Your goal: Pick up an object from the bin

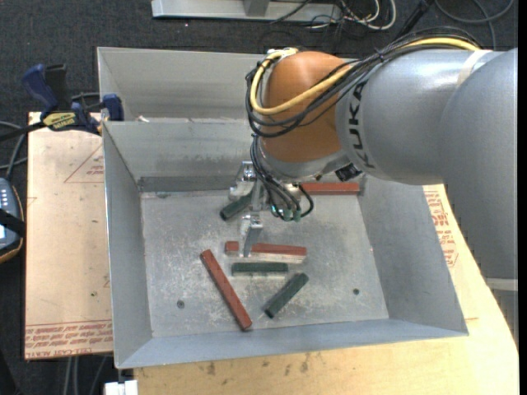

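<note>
- The pincer [250,230] hangs low over the middle of the bin [165,303], its tip at the left end of a short red bar [276,251]. I cannot tell from here whether it is open or closed.
- The red bar lies flat on the floor, with a green bar [259,267] just beside it on the front-wall side, nearly parallel.
- A dark piece [233,210] sits close by the pincer; I cannot tell whether it lies loose.
- A long red stick [226,290] lies slantwise nearer the front wall.
- The red bar looks light, stiff and smooth-sided, so it may skid on the metal.
- I would grip it across its narrow width near the middle, since an end grip may let it swing. The green bar leaves little room on that side.
</note>
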